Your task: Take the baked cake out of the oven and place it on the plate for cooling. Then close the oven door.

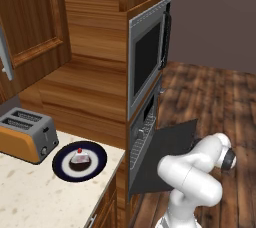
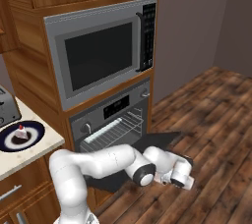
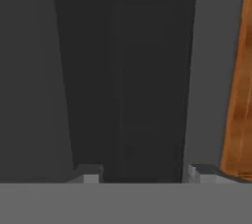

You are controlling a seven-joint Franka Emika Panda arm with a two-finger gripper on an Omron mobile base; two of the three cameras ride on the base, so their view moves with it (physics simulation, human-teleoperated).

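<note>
White arm (image 2: 93, 164), glossy, smooth rounded link housings, fat cylindrical sections w/ bulbous elbows. Dark grey/black band at joint end cap (image 1: 229, 159), ringed by a thin white rim; same dark disc on forearm joint, right base view. Wrist ends in small white blocky hand w/ dark underside. Gripper (image 3: 147, 174): two short fingertips (image 3: 89, 174), dark grey, squared-off, lighter grey front faces, set wide apart. No cables, screws or markings discernible at this res.

Lowered oven door (image 2: 162, 139) across floor passage
</note>
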